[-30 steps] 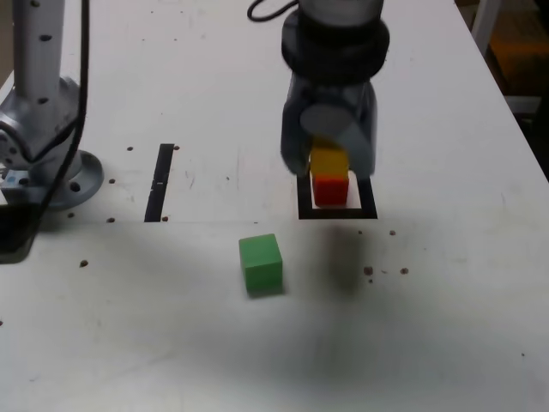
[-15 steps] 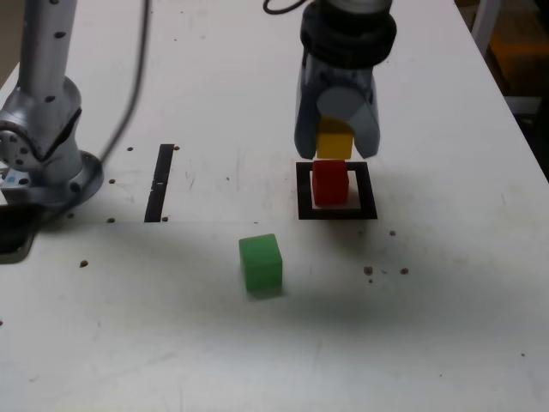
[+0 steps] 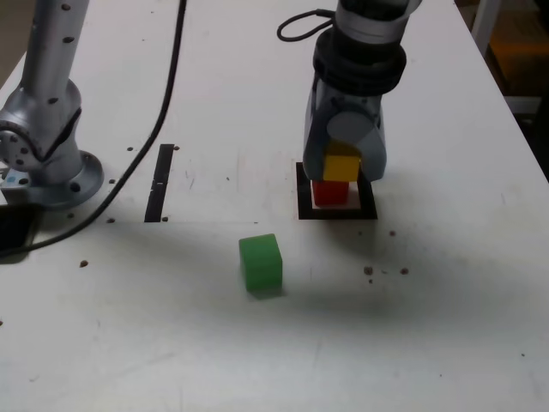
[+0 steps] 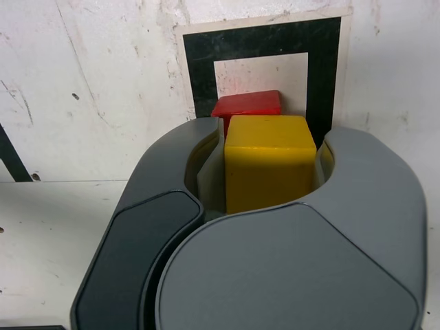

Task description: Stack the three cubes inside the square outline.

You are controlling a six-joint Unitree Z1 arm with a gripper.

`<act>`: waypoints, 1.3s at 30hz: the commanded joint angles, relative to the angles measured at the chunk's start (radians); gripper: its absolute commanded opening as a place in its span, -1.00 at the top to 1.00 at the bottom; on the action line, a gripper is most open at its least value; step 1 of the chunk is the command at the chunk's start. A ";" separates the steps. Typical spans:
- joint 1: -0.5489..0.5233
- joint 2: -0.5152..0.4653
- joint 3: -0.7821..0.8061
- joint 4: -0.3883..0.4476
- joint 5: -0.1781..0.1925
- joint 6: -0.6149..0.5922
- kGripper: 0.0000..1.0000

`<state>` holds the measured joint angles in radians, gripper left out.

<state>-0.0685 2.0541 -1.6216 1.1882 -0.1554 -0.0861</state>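
My gripper (image 3: pixel 342 165) is shut on the yellow cube (image 3: pixel 341 163), its jaws pressing two opposite sides. The yellow cube (image 4: pixel 269 161) hangs right over the red cube (image 3: pixel 329 194), shifted slightly toward the exterior view's right; whether the two touch cannot be told. The red cube (image 4: pixel 247 104) stands inside the square outline (image 3: pixel 302 209), a black tape frame (image 4: pixel 199 69) with a white centre. The green cube (image 3: pixel 260 263) lies alone on the white table, nearer the camera and to the exterior view's left of the outline. In the wrist view the yellow cube hides most of the red cube.
The arm's grey base (image 3: pixel 47 163) stands at the exterior view's left, with a black cable (image 3: pixel 163 103) trailing across the table. A straight black tape strip (image 3: pixel 159 182) lies between base and outline. Small dark specks (image 3: pixel 369 270) dot the table.
The gripper with the yellow cube drifted away from the exterior camera and slightly toward the exterior view's right, and came down close over the red cube. The cable swung right. The green cube stayed put.
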 commanded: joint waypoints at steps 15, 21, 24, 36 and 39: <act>0.023 -0.017 0.020 0.001 0.011 0.015 0.50; 0.023 -0.017 0.025 0.003 -0.002 0.023 0.24; 0.023 -0.017 0.025 0.006 -0.005 0.027 0.15; 0.023 -0.017 0.019 0.010 -0.012 0.044 -0.20; 0.023 -0.019 0.015 0.012 -0.010 0.047 -0.25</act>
<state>-0.0474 2.0463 -1.5995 1.1978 -0.1672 -0.0419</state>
